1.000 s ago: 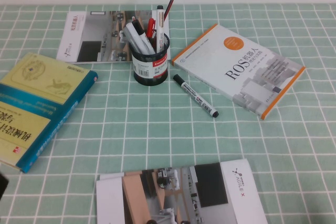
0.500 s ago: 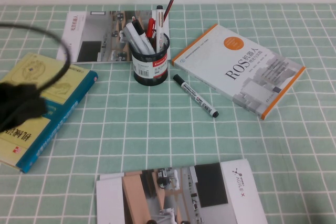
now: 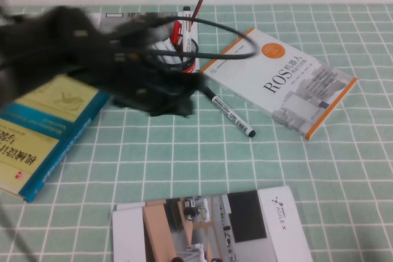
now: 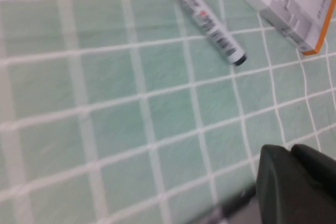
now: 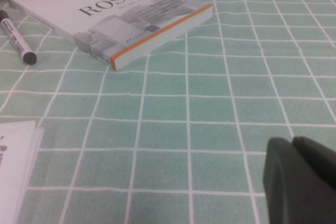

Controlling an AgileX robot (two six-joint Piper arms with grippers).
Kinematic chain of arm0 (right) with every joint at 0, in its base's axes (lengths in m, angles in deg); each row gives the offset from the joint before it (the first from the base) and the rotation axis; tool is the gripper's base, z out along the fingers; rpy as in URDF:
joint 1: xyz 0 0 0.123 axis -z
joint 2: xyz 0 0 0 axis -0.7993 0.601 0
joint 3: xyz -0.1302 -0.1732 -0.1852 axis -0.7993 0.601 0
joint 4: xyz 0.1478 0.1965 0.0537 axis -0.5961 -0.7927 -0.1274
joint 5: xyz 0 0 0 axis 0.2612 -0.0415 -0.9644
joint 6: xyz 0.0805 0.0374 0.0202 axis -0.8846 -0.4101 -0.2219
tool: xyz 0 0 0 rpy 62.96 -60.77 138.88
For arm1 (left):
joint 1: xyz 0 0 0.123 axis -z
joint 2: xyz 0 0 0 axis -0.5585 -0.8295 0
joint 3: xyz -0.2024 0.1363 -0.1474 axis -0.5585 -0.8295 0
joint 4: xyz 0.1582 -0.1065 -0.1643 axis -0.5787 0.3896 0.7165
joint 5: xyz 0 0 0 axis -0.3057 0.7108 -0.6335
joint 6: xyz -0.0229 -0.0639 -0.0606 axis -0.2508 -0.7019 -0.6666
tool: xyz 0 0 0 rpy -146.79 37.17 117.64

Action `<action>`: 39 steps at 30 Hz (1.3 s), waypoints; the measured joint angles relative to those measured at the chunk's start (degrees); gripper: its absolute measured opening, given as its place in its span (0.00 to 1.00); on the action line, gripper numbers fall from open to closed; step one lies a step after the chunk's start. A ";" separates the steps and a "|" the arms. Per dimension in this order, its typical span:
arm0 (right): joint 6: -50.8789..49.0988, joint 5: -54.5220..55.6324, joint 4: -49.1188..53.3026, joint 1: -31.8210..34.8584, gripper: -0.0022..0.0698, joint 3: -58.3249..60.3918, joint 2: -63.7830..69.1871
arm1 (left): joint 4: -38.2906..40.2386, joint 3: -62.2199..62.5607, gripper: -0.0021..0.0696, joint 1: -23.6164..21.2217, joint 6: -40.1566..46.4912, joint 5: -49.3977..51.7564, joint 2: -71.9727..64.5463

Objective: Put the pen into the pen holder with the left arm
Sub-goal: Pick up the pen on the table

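the pen (image 3: 230,112) lies flat on the green checked tablecloth (image 3: 184,164), slanting between the pen holder (image 3: 187,44) and the white ros book with orange edges (image 3: 279,81). it is not yet picked up, and nothing touches it. its barrel is slim, round and smooth white plastic with black print, so it could roll if nudged.

the left arm (image 3: 104,59) reaches across the table from the left, a dark blurred mass with a looping black cable, and it hides most of the holder; only some mesh rim, a red-capped pen (image 3: 176,30) and a thin dark-red pencil (image 3: 196,9) poke out above it. the left gripper (image 3: 175,102) sits low, near the pen's capped end, which fits an approach to grasp. its fingers are shut. the left wrist view shows the pen ahead of it on the cloth.

the right gripper (image 5: 302,179) hangs just above bare cloth, well apart from the pen, apparently parked; it is shut too.

a teal and yellow book (image 3: 37,133) and a glossy brochure (image 3: 209,228) lie flat nearby.
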 joint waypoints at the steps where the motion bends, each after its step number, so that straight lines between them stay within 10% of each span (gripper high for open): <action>1: 0.00 0.00 0.00 0.00 0.00 0.00 0.00 | -1.15 2.66 0.03 1.43 -1.23 0.13 -2.59; 17: 0.00 0.00 0.00 0.00 0.00 0.00 0.00 | -17.35 37.30 0.03 10.67 -22.40 11.01 -27.80; 26: 0.00 0.00 0.00 0.00 0.00 0.00 0.00 | -18.87 45.33 0.54 10.67 -26.57 16.05 -35.48; 39: 0.00 0.00 0.00 0.00 0.00 0.00 0.00 | -27.82 45.64 0.61 10.70 -41.12 16.45 -39.25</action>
